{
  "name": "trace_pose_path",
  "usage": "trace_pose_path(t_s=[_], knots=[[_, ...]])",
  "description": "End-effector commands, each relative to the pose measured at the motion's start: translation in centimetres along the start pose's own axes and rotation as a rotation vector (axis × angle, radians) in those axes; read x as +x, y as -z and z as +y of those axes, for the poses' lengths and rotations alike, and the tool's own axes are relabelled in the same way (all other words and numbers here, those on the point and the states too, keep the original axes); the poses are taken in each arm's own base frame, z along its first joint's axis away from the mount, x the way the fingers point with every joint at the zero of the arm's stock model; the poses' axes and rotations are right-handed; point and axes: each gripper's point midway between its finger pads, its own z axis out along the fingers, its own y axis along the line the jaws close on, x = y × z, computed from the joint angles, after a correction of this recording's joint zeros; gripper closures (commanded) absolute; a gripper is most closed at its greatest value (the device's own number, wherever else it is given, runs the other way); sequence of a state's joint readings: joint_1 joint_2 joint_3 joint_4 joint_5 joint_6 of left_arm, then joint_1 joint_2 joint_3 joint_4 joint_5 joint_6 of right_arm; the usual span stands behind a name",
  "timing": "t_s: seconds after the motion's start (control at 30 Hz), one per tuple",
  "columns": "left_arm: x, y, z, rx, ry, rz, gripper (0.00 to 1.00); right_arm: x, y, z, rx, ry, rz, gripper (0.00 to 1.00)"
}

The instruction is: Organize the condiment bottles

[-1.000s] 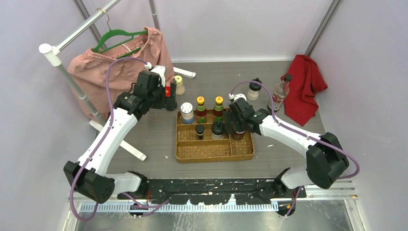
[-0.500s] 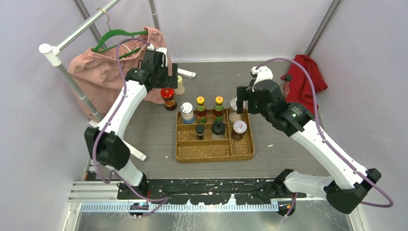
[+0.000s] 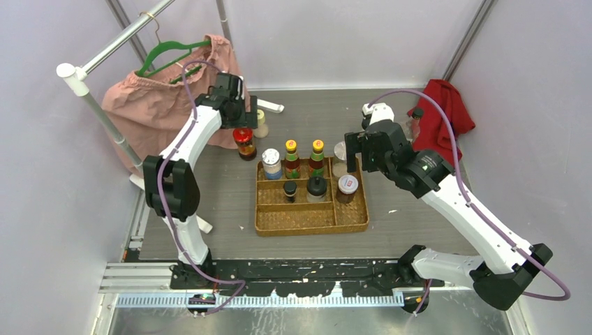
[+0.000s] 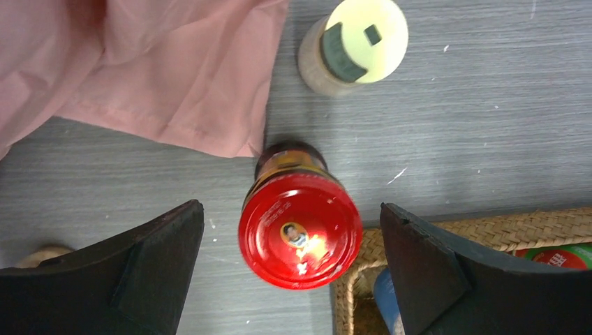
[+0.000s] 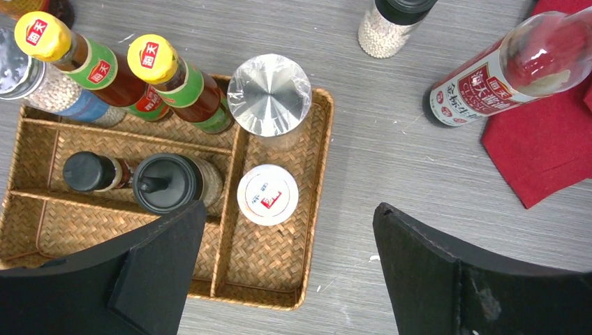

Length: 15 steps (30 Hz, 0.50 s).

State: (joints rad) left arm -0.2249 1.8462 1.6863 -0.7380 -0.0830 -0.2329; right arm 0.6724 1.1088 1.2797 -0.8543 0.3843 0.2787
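A tan woven tray (image 3: 311,218) holds a silver-lidded shaker (image 3: 271,164), two yellow-capped bottles (image 3: 291,159), a clear silver-topped shaker (image 5: 269,95), a white-lidded jar (image 5: 267,195) and two black-capped bottles (image 5: 167,183). A red-lidded jar (image 4: 300,230) stands on the table just left of the tray. My left gripper (image 4: 291,207) hovers open above it, a finger on each side and clear of it. A cream-lidded shaker (image 4: 352,45) stands behind. My right gripper (image 5: 290,208) hangs open high over the tray's right edge. A black-capped shaker (image 5: 391,21) and a red-labelled bottle (image 5: 502,73) stand outside the tray.
A pink garment (image 3: 160,98) on a green hanger hangs from a white rack (image 3: 84,84) at the back left, its hem close to the red-lidded jar. A red cloth (image 3: 440,125) lies at the back right, under the red-labelled bottle's top.
Both grippers have moved. The right one left the white-lidded jar standing in the tray and drew back upward. The left one came down toward the red-lidded jar, which stands on the table.
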Motion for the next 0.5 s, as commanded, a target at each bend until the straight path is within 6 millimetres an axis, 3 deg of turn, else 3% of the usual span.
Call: trace_pose_path(t_s=[0.0, 0.47], knots=[[-4.2, -0.2, -1.8, 0.087, -0.024, -0.117, 0.03, -0.6, -0.1, 0.3, -0.012, 0.006, -0.021, 0.04], [-6.9, -6.2, -4.5, 0.194, -0.094, -0.148, 0.04, -0.1, -0.5, 0.3, -0.002, 0.027, 0.002, 0.04]])
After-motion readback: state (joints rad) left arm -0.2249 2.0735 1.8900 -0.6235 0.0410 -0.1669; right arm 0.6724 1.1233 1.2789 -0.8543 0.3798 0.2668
